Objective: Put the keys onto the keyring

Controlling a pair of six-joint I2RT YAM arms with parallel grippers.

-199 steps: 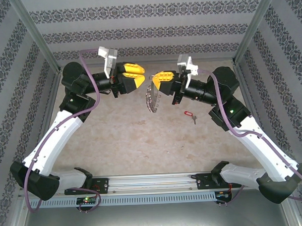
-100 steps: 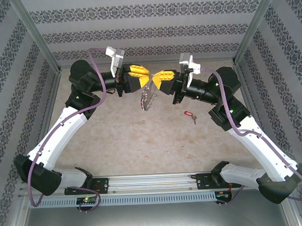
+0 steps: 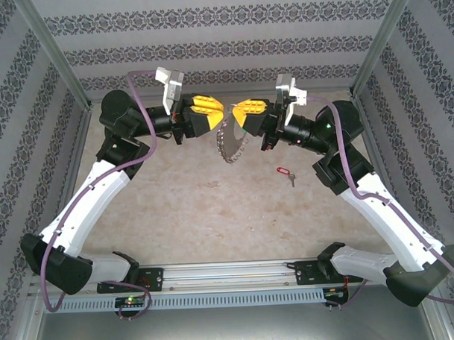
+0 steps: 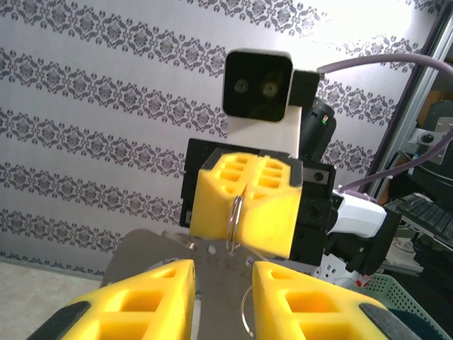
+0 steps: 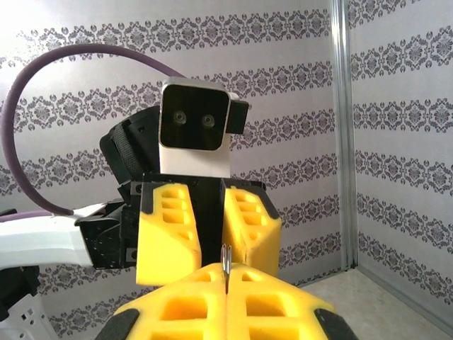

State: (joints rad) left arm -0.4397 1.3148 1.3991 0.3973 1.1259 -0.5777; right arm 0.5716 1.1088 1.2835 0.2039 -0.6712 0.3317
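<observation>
While the small silver key with a red plastic tag (image 3: 285, 172) lies on the beige table (image 3: 183, 209), at four o'clock from the grey clip-fringed keyring (image 3: 230, 144), the right gripper (image 3: 241, 114) pinches that hanging keyring tight. At its nine o'clock, the left gripper (image 3: 213, 112) stands narrowly parted, clamping nothing.

The left arm (image 3: 93, 193) has brought its narrowing jaws up to the keyring (image 3: 230, 144)

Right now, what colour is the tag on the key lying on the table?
The tag is red; best in the top view.
</observation>
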